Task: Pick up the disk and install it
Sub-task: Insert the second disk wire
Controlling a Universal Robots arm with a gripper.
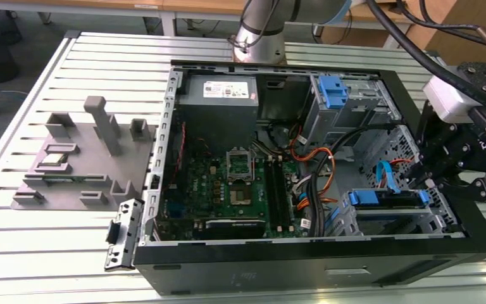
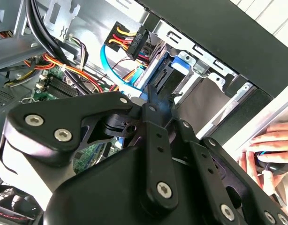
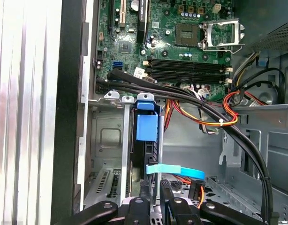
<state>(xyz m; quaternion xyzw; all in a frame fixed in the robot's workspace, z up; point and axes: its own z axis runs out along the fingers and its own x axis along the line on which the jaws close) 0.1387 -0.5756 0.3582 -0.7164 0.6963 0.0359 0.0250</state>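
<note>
— Where is the disk (image 1: 384,197)?

— In the exterior view it sits in the lower right of the frame, standing on edge in the metal drive cage (image 1: 433,218) at the front corner of the open computer case (image 1: 311,259). Its blue rail faces up. In the first wrist view the disk (image 3: 151,150) shows as a dark slab with a blue tab on its end, slotted between the cage's grey walls.

— And the end effector (image 1: 424,183)?

— It hangs over that same cage, at the exterior view's right. In the first wrist view the end effector (image 3: 154,190) has its black fingers nearly closed just by the disk's end, not clamped on the disk.

— Anything crossing the gripper?

— A flat blue cable (image 3: 177,171) runs just beside the fingers, and a bundle of black cables (image 3: 214,117) sweeps across above the cage from the motherboard (image 3: 181,42).

— What else is around?

— In the exterior view, a grey power-supply box (image 1: 222,92) lies at the top of the case, and a separate blue latch (image 1: 331,92) sits in the upper bay to its right. A grey fixture (image 1: 83,158) stands on the slatted worktop (image 1: 23,253) at the exterior view's left.

— Any people?

— A hand (image 2: 270,145) rests outside the case in the second wrist view.
</note>
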